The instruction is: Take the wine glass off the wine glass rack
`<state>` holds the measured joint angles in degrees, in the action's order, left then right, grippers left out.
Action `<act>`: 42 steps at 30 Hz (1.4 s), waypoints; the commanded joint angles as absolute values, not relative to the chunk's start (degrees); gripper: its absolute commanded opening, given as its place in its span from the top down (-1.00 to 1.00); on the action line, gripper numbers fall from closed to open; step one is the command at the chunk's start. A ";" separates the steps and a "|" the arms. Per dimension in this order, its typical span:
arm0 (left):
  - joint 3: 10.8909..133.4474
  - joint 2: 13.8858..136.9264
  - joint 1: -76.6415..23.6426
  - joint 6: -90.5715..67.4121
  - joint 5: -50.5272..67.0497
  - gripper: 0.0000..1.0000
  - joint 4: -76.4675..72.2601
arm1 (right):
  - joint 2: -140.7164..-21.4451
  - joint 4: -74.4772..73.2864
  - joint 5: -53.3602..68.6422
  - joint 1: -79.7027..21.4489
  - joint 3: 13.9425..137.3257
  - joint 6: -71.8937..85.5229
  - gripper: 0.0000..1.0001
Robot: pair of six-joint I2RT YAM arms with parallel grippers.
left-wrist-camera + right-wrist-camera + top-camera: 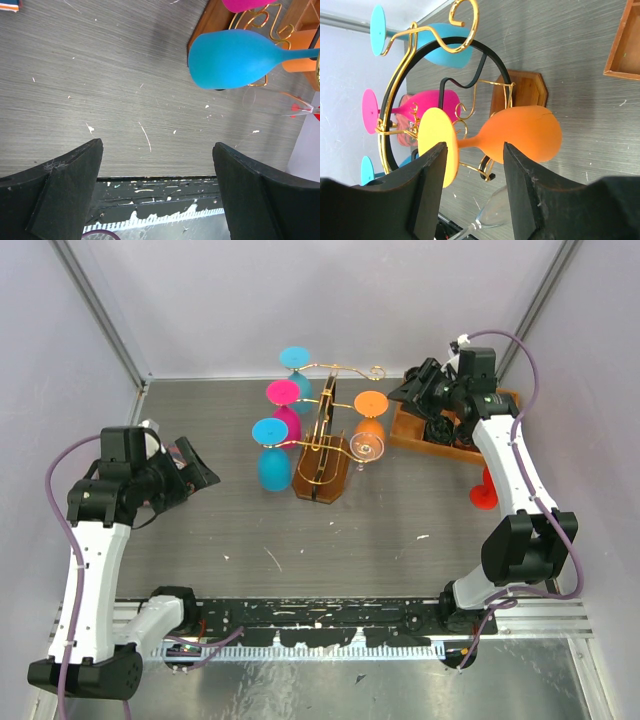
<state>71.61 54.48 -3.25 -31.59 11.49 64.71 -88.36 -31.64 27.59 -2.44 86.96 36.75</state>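
Straight ahead of your right gripper (472,150), the orange glass (520,132) hangs on the rack (322,478). It's foot-up and bowl-down, on the side of the rack facing you. Those jaws are about half open with nothing in them. From the wrist cam the stem lines up with the gap just past the fingertips, and the yellow-looking foot sits over by the left finger (427,190). The fingers aren't touching the glass.

Further past the jaws, behind the orange one, a pink glass (432,105) hangs off the gold wire. Off to the right of the jaws you've got the corner of the wooden tray (625,45).

Your left gripper (157,145) is spread wide, holding nothing, hovering over bare table (100,75). Ahead of it and to the right is a blue glass (232,57), also hanging on the rack. A clear glass (272,102) shows just below it in that view.

A red glass (484,495) stands on the table by your right arm, well apart from the rack.
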 commanded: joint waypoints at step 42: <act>72.51 54.54 -3.15 -30.32 11.91 -0.97 65.76 | -81.94 -29.14 29.64 -6.03 87.62 39.09 0.99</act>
<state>71.61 54.85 -3.25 -31.33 11.64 65.17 -85.56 -30.89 28.14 -6.26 88.77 38.26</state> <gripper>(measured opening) 0.985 0.037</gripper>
